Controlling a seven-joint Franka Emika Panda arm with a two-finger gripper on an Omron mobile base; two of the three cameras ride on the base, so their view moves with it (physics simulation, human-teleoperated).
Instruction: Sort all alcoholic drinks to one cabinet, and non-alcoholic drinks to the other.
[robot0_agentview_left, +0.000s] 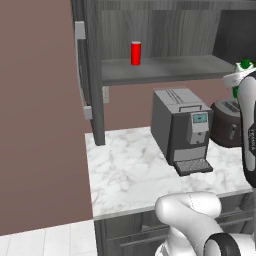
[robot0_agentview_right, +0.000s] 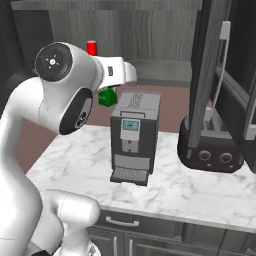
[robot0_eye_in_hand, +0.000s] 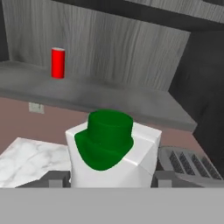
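My gripper (robot0_eye_in_hand: 113, 179) is shut on the short green-and-white bottle (robot0_eye_in_hand: 111, 148) with its green cap, a fingertip on each side of its white body. I hold it in the air above the counter, in front of the open cabinet, below shelf height. The same bottle (robot0_agentview_left: 244, 65) appears at the right edge of the left base view and as a green patch (robot0_agentview_right: 106, 97) under my hand in the right base view. The small red can (robot0_agentview_left: 135, 53) (robot0_eye_in_hand: 57, 62) (robot0_agentview_right: 92, 47) stands upright on the cabinet shelf (robot0_agentview_left: 170, 70), toward its left.
A grey coffee machine (robot0_agentview_left: 182, 130) (robot0_agentview_right: 132, 135) stands on the marble counter (robot0_agentview_left: 125, 170), with a dark toaster (robot0_agentview_left: 227, 122) (robot0_agentview_right: 212, 147) to its right. An open cabinet door (robot0_agentview_right: 207, 75) with a silver handle hangs over the toaster. Another door edge (robot0_agentview_left: 90, 75) stands at the left.
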